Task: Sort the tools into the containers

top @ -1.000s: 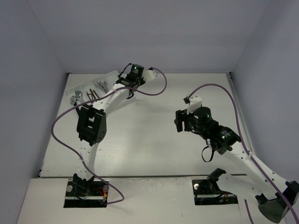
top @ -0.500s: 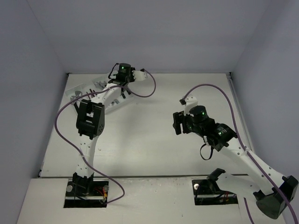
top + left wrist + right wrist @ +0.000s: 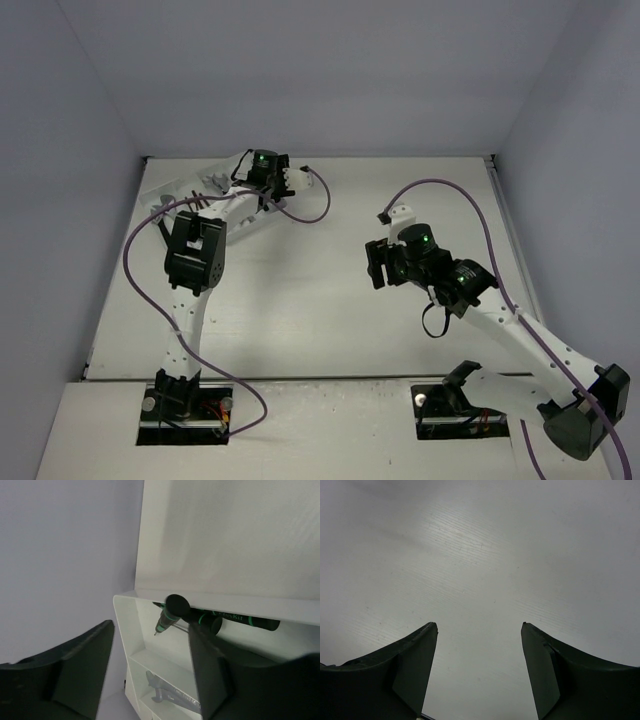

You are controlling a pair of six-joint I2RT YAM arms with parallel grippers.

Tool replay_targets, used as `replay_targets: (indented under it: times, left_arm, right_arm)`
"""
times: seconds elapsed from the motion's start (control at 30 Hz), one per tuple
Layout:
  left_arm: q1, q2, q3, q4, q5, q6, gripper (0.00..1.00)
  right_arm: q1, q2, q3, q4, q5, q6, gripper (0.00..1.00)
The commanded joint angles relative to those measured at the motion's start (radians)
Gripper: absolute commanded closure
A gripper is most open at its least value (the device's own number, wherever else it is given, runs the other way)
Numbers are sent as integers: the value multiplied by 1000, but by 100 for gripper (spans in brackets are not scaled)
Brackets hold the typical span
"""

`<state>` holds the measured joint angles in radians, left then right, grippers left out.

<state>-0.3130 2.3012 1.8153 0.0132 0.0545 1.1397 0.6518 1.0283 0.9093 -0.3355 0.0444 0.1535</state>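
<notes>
Left jaws spread over the tray (image 3: 124, 630); right jaws spread, empty. A screwdriver (image 3: 170, 615) sits propped in the tray's end compartment, and the left jaws might snag it lifting away.

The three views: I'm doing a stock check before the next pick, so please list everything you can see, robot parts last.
screwdrivers: at least two, black with green marks, in the tray's end compartment, one end-on to the left wrist camera
wrenches: at least two, grey, in the compartment next to the screwdrivers
tray: one, white, far left corner of the table, partly hidden by the left arm
table: one, off-white
walls: pale lilac, around the table
cables: two, purple, one along each arm
left gripper: one, dark fingers, open above the tray
right gripper: one, dark fingers, open over bare table
</notes>
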Motion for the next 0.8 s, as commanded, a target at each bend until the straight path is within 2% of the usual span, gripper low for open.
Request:
replay_targets:
  times: [0.0, 0.1, 0.13, 0.33, 0.47, 0.6, 0.7, 0.77]
  left_arm:
    - [-4, -118, 4, 68, 33, -54, 37]
    - [-15, -180, -32, 76, 39, -91, 34]
    - [-25, -202, -46, 78, 28, -101, 21]
    - [-53, -420, -180, 99, 5, -265, 20]
    - [-69, -601, -257, 93, -44, -495, 19]
    - [-70, -818, -300, -60, -163, -874, 15]
    - [-70, -948, -334, -241, -223, -1054, 15]
    - [-70, -1019, -381, -320, -261, -1122, 15]
  right_arm:
    - [3, -18, 50, 12, 17, -12, 35]
    - [2, -36, 53, 10, 30, -20, 35]
    - [2, -43, 54, 7, 40, -24, 35]
    - [-6, -96, 66, 4, 86, -37, 35]
    - [-11, -120, 77, -2, 114, -28, 34]
    - [-20, -155, 89, -10, 207, 1, 27]
    - [-25, -184, 104, -10, 280, 16, 16]
    - [-26, -212, 114, -10, 334, 25, 7]
